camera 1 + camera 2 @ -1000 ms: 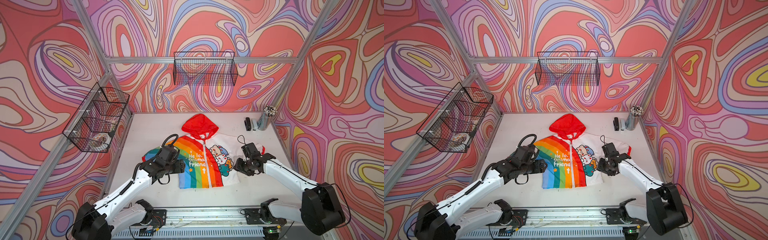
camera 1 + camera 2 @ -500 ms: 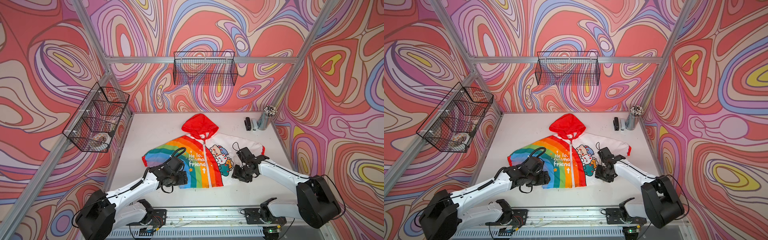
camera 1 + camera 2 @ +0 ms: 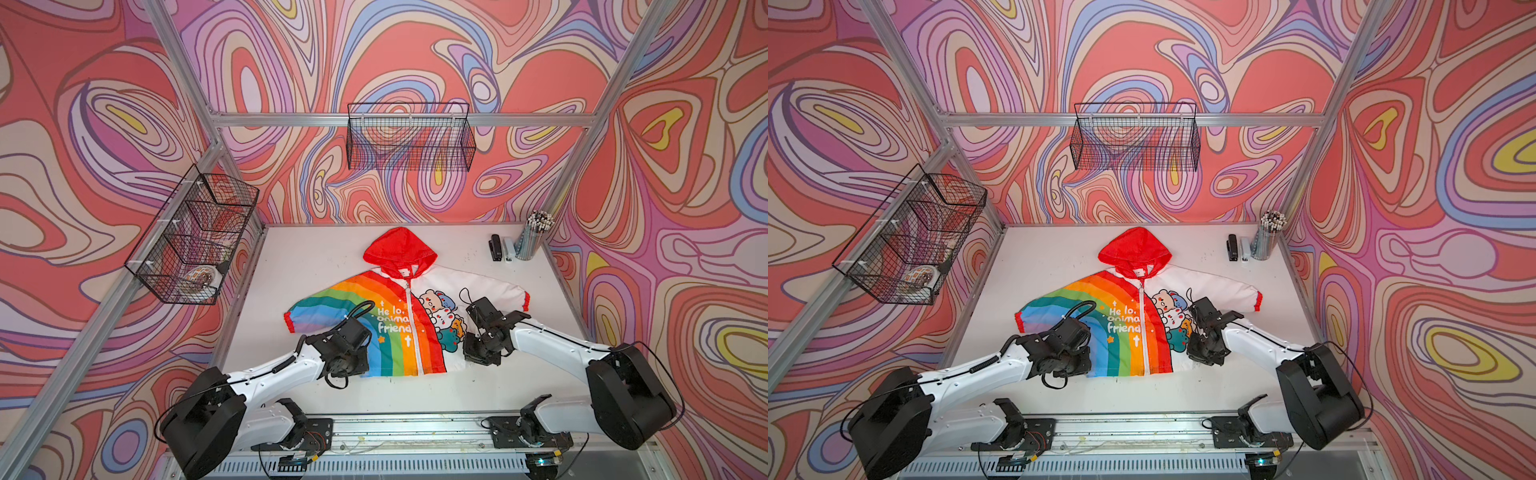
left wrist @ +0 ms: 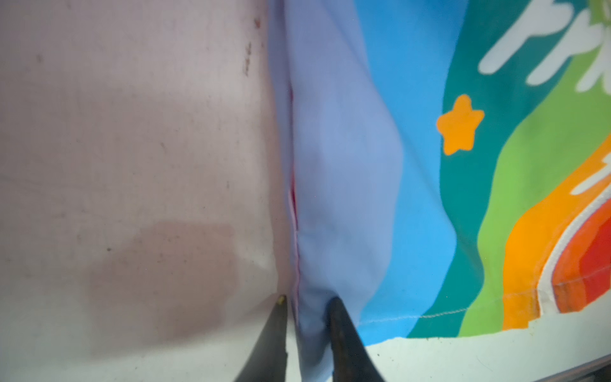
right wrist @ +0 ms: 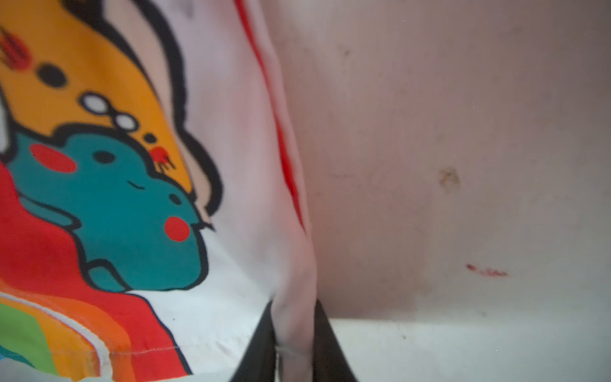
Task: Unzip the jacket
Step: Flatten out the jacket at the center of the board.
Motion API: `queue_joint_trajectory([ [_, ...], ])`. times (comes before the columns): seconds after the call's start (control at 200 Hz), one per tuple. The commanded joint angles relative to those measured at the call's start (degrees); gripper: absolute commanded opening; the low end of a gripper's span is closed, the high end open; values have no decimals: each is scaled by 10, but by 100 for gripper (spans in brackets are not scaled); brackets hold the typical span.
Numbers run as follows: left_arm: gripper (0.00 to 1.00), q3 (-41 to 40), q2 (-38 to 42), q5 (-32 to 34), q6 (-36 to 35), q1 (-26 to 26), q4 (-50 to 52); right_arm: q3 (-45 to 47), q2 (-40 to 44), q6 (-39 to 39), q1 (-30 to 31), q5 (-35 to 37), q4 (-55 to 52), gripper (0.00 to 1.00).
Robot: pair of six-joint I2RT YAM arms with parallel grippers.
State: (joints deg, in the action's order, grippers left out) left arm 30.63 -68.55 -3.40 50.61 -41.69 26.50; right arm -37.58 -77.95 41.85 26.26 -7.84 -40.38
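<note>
A: Claw states?
B: Left claw [image 4: 307, 307] was clenched on the jacket [image 3: 399, 328], on its lilac side edge by the hem. Right claw [image 5: 294, 311] was clenched on the white side edge, same height.
A: Risk?
B: Neither was near the zipper [image 3: 415, 332] pull. Tugging outward would likely just stretch thin cloth or drag it, and pinches that small could slip. Releasing one side to reach the collar might let it bunch.
A: Jacket itself?
B: Lay flat mid-surface [image 3: 316, 257], red hood [image 3: 399, 249] toward the back wall, sleeves spread. Rainbow half with lettering, white half with cartoon animals, red cuffs. Zipper looked fully closed.
</note>
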Motion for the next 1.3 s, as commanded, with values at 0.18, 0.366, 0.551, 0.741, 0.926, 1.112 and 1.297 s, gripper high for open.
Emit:
queue_joint_trajectory([
  [0.18, 0, 16, 115, 88, 53, -3, 175, -14, 53, 44, 33, 80, -99, 0],
  [0.366, 0, 17, 177, 132, 108, -3, 263, -24, 65, 53, 39, 109, -147, 0],
  [0.551, 0, -4, 179, 105, 110, -3, 221, -15, 32, 54, 58, 70, -114, 0],
  [0.741, 34, 2, 215, 51, 52, -3, 129, 17, 35, 69, 79, -35, 5, 0],
  [0.926, 61, -5, 215, -16, 23, -4, 89, 19, 25, 73, 85, -20, 6, 0],
  [1.112, 63, -45, 168, -53, 28, -14, 33, 20, 15, 71, 90, -19, 9, 0],
  [1.297, 60, -59, 124, -58, 39, -30, -15, 20, 15, 69, 91, -10, 5, 0],
])
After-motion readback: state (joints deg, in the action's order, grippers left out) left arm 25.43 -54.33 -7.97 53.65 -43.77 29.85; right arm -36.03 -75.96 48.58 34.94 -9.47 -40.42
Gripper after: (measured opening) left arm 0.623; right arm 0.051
